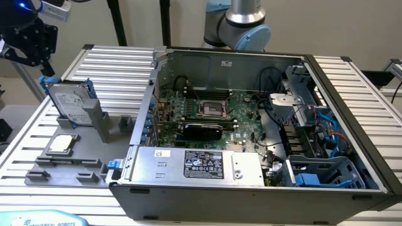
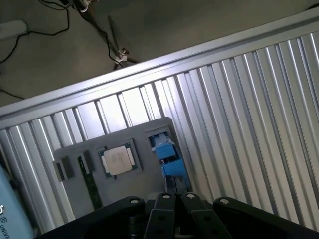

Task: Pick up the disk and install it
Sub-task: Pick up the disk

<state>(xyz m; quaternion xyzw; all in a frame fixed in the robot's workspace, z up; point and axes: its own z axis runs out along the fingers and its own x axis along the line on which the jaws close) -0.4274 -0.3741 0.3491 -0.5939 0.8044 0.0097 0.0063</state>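
The disk (image 1: 70, 106), a silver-grey drive with a white label in a blue carrier, stands on edge in a grey holder (image 1: 94, 117) at the exterior view's left, beside the open computer case. My black gripper (image 1: 43, 68) hangs just above the disk's upper far corner, apart from it. In the wrist view the fingertips (image 2: 168, 198) press together with nothing between them. Right beyond them lies the blue top edge of the disk (image 2: 167, 158).
The open computer case (image 1: 226, 61) holds a motherboard (image 1: 207, 110), a grey box with a black label (image 1: 201, 165) and a blue-grey drive cage (image 1: 326, 172). A small square chip (image 1: 63, 143) sits on the grey fixture plate (image 1: 69, 167). The slatted metal table (image 1: 116, 66) lies underneath.
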